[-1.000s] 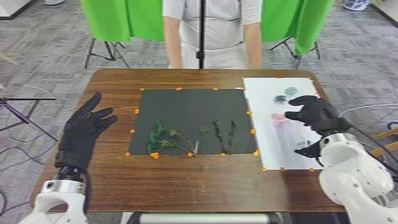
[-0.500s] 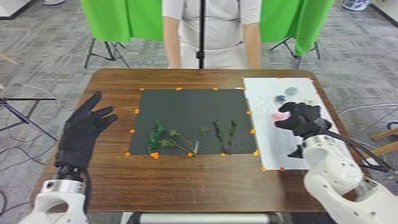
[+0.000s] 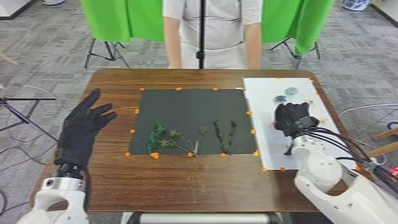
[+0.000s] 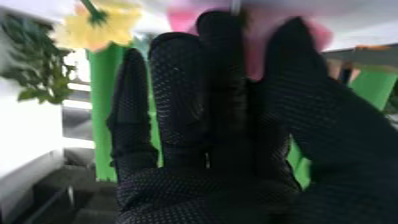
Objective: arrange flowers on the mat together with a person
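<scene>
In the head view the right hand (image 3: 292, 118) is over the white sheet (image 3: 277, 159), fingers fairly straight. Two pale blue-grey blooms (image 3: 291, 91) lie beyond it. Green stems (image 3: 156, 136) rest on the dark mat (image 3: 178, 107), toward its near edge. To the left of the mat, the left hand (image 3: 82, 127) is held with its fingers extended. In the right wrist view the right hand (image 4: 209, 115) has long, straight fingers, with a pink flower (image 4: 315, 37) behind the fingertips; contact is unclear. A yellow flower (image 4: 93, 25) and green leaves (image 4: 35, 62) show beside them.
Orange markers (image 3: 155, 155) line the mat's edges on the brown table (image 3: 187, 185). A thin black pole (image 3: 202, 40) stands beyond the far edge, in front of a person between green cloths (image 3: 120, 20). Cables hang along the right arm.
The right hand has shifted left and a little nearer across the white sheet, and it now covers the pink flower seen earlier. The left hand has stayed in place.
</scene>
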Available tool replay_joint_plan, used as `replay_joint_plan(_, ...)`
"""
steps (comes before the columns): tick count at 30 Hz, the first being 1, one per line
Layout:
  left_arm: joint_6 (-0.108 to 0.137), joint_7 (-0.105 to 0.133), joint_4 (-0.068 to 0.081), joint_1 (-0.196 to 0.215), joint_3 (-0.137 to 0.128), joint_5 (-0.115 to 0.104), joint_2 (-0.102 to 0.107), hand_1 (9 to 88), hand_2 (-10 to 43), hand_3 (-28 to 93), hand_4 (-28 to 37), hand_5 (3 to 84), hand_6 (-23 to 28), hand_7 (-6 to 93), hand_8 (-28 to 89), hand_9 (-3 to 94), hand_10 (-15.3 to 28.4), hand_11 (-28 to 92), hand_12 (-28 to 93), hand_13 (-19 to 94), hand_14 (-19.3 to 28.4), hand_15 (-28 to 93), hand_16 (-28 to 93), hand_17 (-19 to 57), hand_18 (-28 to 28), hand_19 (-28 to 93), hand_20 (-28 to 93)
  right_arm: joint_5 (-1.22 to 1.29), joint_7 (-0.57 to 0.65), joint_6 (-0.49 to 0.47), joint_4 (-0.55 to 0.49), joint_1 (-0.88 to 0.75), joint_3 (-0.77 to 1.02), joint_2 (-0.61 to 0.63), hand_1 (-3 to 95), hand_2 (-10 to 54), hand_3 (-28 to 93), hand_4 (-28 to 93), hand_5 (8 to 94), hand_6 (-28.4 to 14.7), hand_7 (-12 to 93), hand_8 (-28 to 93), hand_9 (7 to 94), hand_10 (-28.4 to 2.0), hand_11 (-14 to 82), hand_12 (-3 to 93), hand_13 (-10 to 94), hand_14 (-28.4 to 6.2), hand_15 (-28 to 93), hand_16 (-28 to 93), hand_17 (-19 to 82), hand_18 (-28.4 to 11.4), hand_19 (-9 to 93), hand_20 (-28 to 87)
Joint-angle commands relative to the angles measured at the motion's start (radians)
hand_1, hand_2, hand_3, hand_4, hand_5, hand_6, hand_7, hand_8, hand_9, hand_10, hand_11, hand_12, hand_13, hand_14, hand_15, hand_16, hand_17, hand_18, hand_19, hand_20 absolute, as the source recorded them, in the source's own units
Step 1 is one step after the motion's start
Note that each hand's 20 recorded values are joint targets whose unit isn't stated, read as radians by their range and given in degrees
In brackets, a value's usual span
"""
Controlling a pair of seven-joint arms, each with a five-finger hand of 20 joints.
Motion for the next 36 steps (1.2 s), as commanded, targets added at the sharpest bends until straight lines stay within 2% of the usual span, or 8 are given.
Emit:
replay_joint_plan(1,0.003,-0.011,-0.001,0.002,-0.002,0.003,-0.007,22.6,3.0,79,-28.3,31.7,4.0,9.0,-8,33.2,17.8,26,11,23,24.5,53,-9,-7.5,22.9,48,15,-0.067,-0.001,0.106,0.012,-0.031,0.018,0.010,56.8,-9.5,65,-28,78.2,4.8,26,-2,85.7,-3.7,17.2,39.3,75,-4.1,61,23,25,-16.4,71,25)
replay_joint_plan(7,0.003,-0.015,-0.003,0.006,-0.011,0.003,-0.008,22.5,2.9,79,-28.3,31.7,4.0,9.0,-8,33.2,17.9,26,11,23,24.6,53,-9,-7.4,22.9,48,15,-0.047,-0.066,0.210,-0.100,-0.042,0.042,-0.023,57.2,-9.5,66,-28,79.6,4.6,25,-2,87.4,-3.2,16.2,39.3,76,-3.4,61,26,26,-15.0,72,25)
replay_joint_plan(12,0.003,-0.017,-0.001,-0.001,-0.013,0.006,-0.011,22.5,2.9,79,-28.3,31.7,3.9,9.2,-8,33.3,17.9,26,11,23,24.6,54,-9,-7.4,22.9,48,15,0.057,-0.205,0.240,-0.152,0.099,-0.120,-0.115,57.2,-9.5,67,-28,80.2,4.3,25,-1,87.8,-3.4,16.2,39.9,76,-3.0,61,27,25,-14.2,71,25)
replay_joint_plan(18,-0.015,-0.027,0.017,-0.050,0.008,0.007,-0.010,22.6,2.9,79,-28.3,31.7,4.0,9.2,-8,33.2,17.8,26,11,23,24.6,54,-9,-7.4,22.8,48,15,0.067,-0.350,0.226,-0.037,0.306,-0.377,-0.311,57.3,-9.5,67,-28,80.0,4.5,25,-1,87.4,-3.1,16.3,40.7,75,-2.4,60,29,24,-13.3,71,25)
replay_joint_plan(21,-0.030,-0.015,0.032,-0.094,0.036,0.008,-0.004,22.7,3.0,79,-28.3,31.7,4.0,9.1,-8,33.2,17.9,26,11,23,24.6,54,-9,-7.4,22.8,48,15,0.073,-0.371,0.205,0.029,0.339,-0.422,-0.395,56.9,-9.5,67,-28,79.6,4.8,25,-1,87.3,-2.9,16.4,40.9,75,-2.4,60,29,24,-13.2,70,26)
replay_joint_plan(24,-0.040,-0.032,0.037,-0.131,0.054,0.015,0.000,22.7,3.0,79,-28.3,31.7,4.0,9.1,-8,33.2,17.8,26,11,23,24.5,54,-9,-7.5,22.9,48,15,0.046,-0.381,0.186,0.080,0.350,-0.455,-0.447,56.9,-9.5,67,-28,79.4,4.9,26,-1,87.1,-2.8,16.6,40.9,75,-2.4,60,29,23,-13.1,70,26)
replay_joint_plan(32,-0.063,-0.067,0.062,-0.215,0.103,0.024,0.006,22.7,3.0,79,-28.3,31.6,3.9,9.2,-8,33.2,17.9,26,11,23,24.5,53,-9,-7.4,22.8,48,15,0.061,-0.345,0.188,0.151,0.418,-0.607,-0.492,56.3,-9.5,67,-28,78.8,5.6,26,-2,87.1,-2.7,17.4,41.3,75,-3.2,60,29,22,-13.0,70,27)
replay_joint_plan(36,-0.059,-0.076,0.065,-0.234,0.120,0.025,0.011,22.7,3.0,79,-28.3,31.6,4.0,9.1,-8,33.3,17.9,26,11,23,24.5,53,-9,-7.4,22.9,48,15,0.030,-0.380,0.172,0.165,0.418,-0.633,-0.515,56.9,-9.5,65,-28,78.8,6.5,26,-3,87.8,-2.6,18.9,41.4,75,-3.7,60,27,22,-13.1,70,27)
